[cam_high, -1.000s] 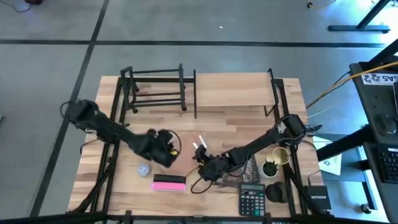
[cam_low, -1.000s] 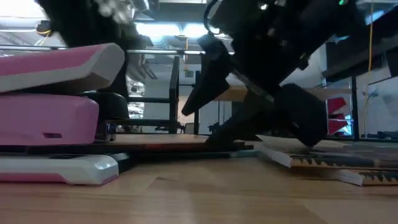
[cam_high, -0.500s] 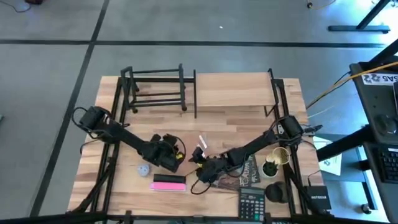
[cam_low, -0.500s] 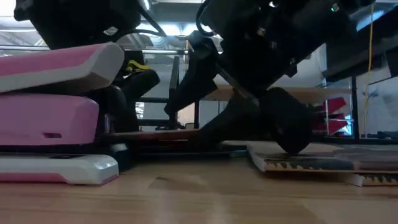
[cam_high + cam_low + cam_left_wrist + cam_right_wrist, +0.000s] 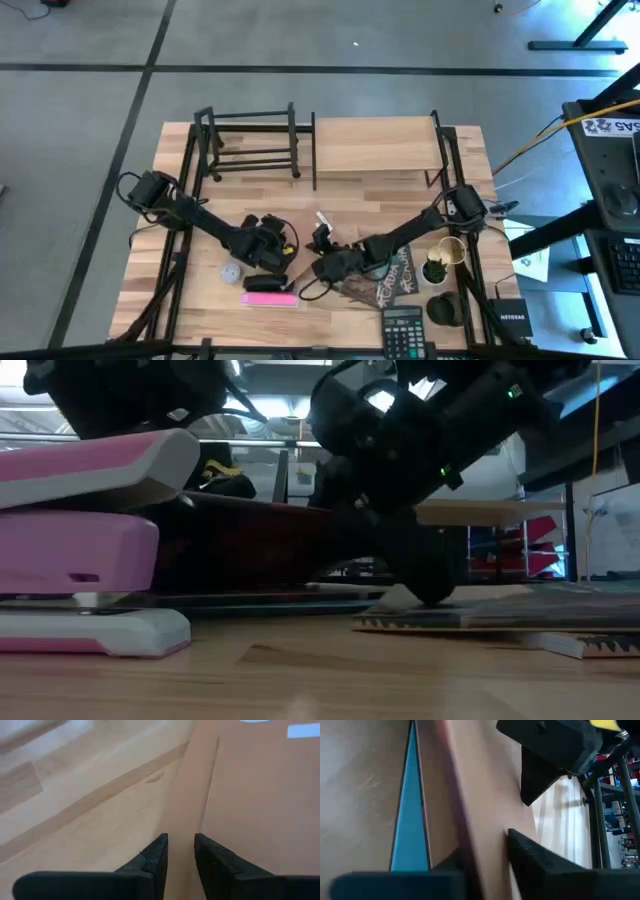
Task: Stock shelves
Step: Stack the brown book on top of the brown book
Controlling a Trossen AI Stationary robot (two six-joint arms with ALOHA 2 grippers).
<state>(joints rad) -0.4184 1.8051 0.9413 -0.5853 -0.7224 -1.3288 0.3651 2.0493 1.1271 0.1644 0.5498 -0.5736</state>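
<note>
Shelves first: the low black metal-bar rack [image 5: 250,145] sits at the far left of the butcher-block table [image 5: 375,195], and the wood-board shelf [image 5: 375,145] stands right beside it, far centre-right. Both are well apart from where we're working, near the front edge.

Our left gripper [image 5: 270,255] is down low in the middle of the table, near the right gripper [image 5: 322,262]. From the left wrist view its fingers [image 5: 157,855] are nearly together with a thin reddish-brown flat edge [image 5: 195,805] running between them, though we can't tell if they actually grip it. In the right wrist view, our right gripper pinches what looks like the same thin panel, one finger [image 5: 530,855] on either face.

Around us: a pink stapler [image 5: 268,297] at the front, a small grey round thing [image 5: 232,272] beside it, a dark-covered book [image 5: 390,278] lying flat, a calculator [image 5: 404,324], a cup with a green plant [image 5: 436,268], and a black box [image 5: 512,318] with white lettering, maybe NETGEAR, but we can't read it for sure.

Grey floor all round, with a desk on the right.
</note>
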